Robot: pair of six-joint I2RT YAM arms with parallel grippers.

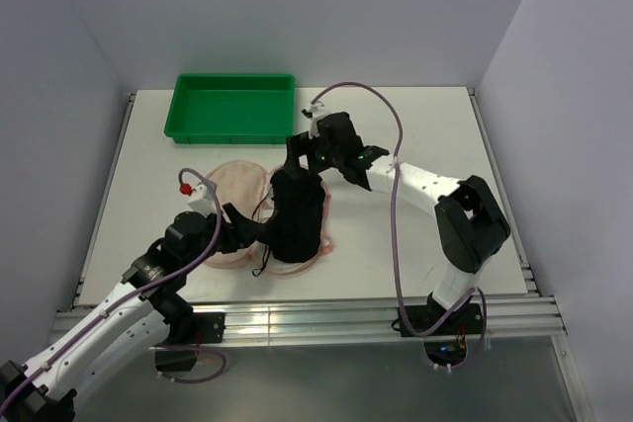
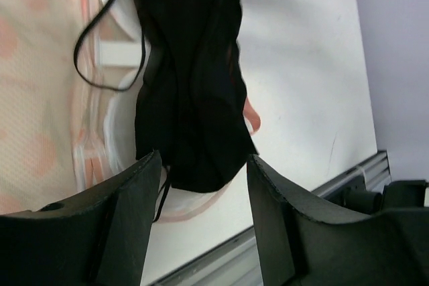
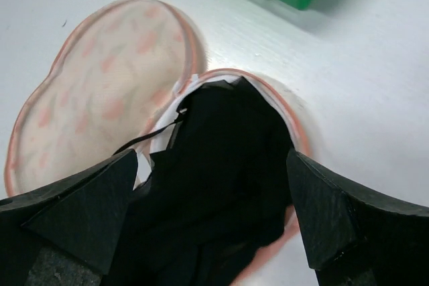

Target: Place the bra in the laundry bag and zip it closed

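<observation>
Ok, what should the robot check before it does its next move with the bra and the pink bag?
1. Bag unzipped and lying open: ok.
2. Bra lying on one half of the bag: ok.
3. Strap tucked in: not ok, it loops over the rim onto the other half.
4. Left gripper and right gripper open, one over each end of the bra: ok.
5. Zip pull found: cannot tell.
6. Green tray apart from the bag: ok.
</observation>
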